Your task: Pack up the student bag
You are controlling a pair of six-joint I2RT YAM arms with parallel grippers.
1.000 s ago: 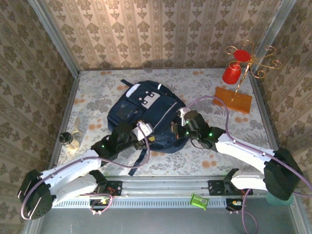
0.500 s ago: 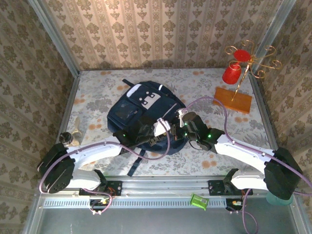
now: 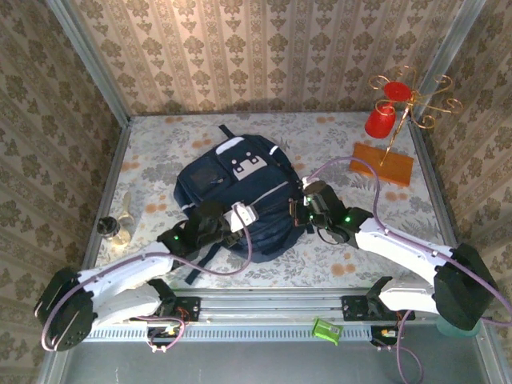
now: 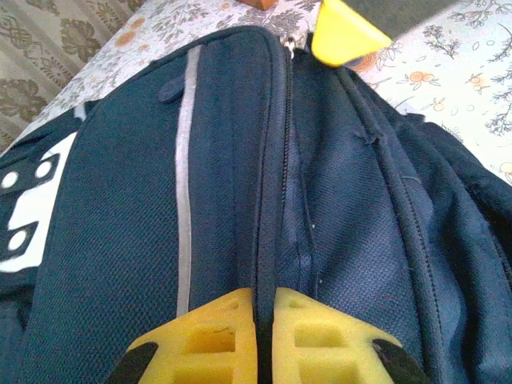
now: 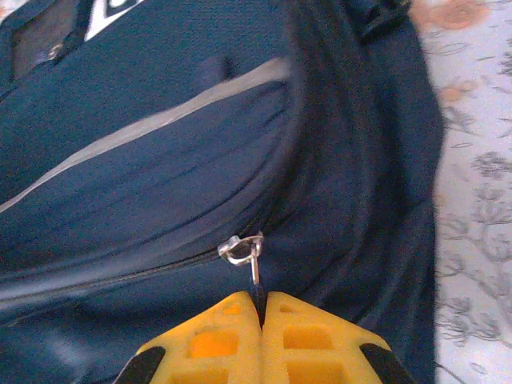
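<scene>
A navy student bag (image 3: 228, 188) with white studded patches lay in the middle of the table (image 3: 152, 152). At its 3 o'clock edge, the right gripper (image 5: 262, 308) was clenched on the zip pull (image 5: 244, 250). Near 6 o'clock, the left gripper (image 4: 265, 308) pinched the fabric along the zip, which ran lengthwise between them.

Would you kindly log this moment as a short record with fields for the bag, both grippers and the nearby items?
bag: student bag lying on the floral table, white patches up
left gripper: shut on a fabric fold of the bag by its zip
right gripper: shut on the zipper pull
far right: red cup on a gold stand
</scene>
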